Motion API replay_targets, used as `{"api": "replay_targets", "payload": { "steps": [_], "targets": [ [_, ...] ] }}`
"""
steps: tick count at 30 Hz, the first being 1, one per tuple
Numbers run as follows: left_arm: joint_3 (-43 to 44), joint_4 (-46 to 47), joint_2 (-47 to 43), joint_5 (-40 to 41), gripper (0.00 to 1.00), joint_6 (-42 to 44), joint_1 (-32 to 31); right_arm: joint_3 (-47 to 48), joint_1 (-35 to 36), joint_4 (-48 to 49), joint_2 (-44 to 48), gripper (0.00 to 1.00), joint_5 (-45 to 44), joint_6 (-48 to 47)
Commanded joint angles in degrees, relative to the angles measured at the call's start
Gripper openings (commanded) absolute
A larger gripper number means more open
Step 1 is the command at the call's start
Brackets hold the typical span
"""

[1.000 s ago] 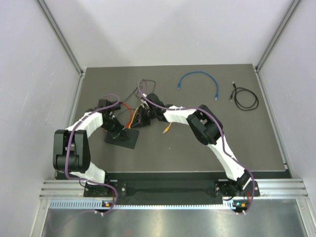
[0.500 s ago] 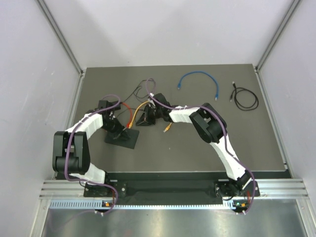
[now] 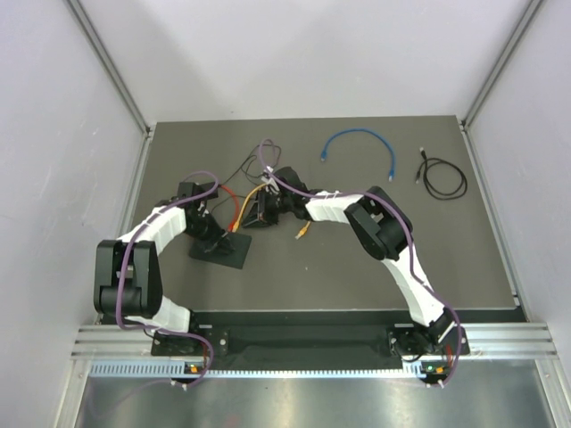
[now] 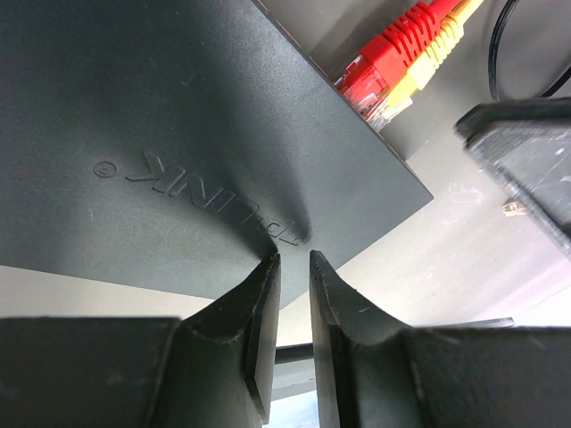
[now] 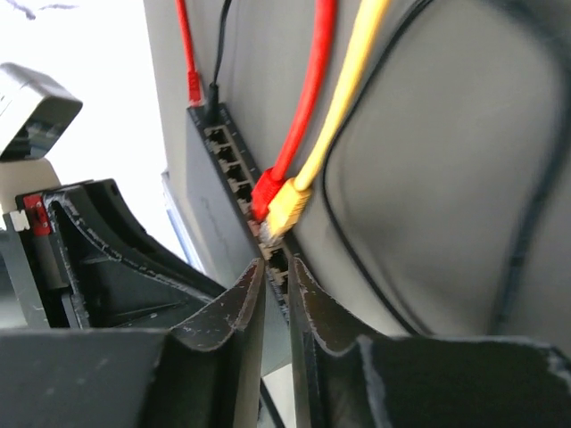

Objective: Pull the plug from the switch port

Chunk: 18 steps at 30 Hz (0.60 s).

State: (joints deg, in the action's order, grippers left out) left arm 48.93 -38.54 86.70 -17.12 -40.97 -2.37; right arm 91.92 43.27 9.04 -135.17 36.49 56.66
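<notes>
The switch (image 3: 220,251) is a flat black slab left of the table's middle; its embossed top (image 4: 178,134) fills the left wrist view. A red plug (image 5: 266,191) and a yellow plug (image 5: 287,209) sit side by side in its row of ports (image 5: 234,166), also seen as plugs (image 4: 385,82) at the slab's far edge. My left gripper (image 4: 290,259) rests its tips on the switch's top face, jaws a narrow gap apart, nothing between. My right gripper (image 5: 277,261) hovers just short of the yellow plug, jaws slightly parted and empty.
A thin black power cord (image 5: 217,62) enters the switch's end port. The yellow cable's loose end (image 3: 303,234) lies right of the grippers. A blue cable (image 3: 359,141) and a coiled black cable (image 3: 443,178) lie at the back right.
My right gripper's jaws have parted a little from shut, and its wrist has shifted slightly by the ports. The left arm and the switch have not moved.
</notes>
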Motion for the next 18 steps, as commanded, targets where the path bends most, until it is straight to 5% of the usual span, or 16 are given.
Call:
{"api": "replay_targets", "payload": {
  "steps": [1, 18],
  "targets": [
    [-3.3, -2.8, 2.8, 10.6, 0.27, 3.5, 0.0, 2.8, 1.6, 3.4, -0.3, 0.17, 1.7, 0.9],
    [-2.7, -2.6, 3.5, 9.8, 0.27, 4.4, 0.0, 6.8, 2.3, 4.0, -6.4, 0.29, 2.0, 2.6]
  ]
}}
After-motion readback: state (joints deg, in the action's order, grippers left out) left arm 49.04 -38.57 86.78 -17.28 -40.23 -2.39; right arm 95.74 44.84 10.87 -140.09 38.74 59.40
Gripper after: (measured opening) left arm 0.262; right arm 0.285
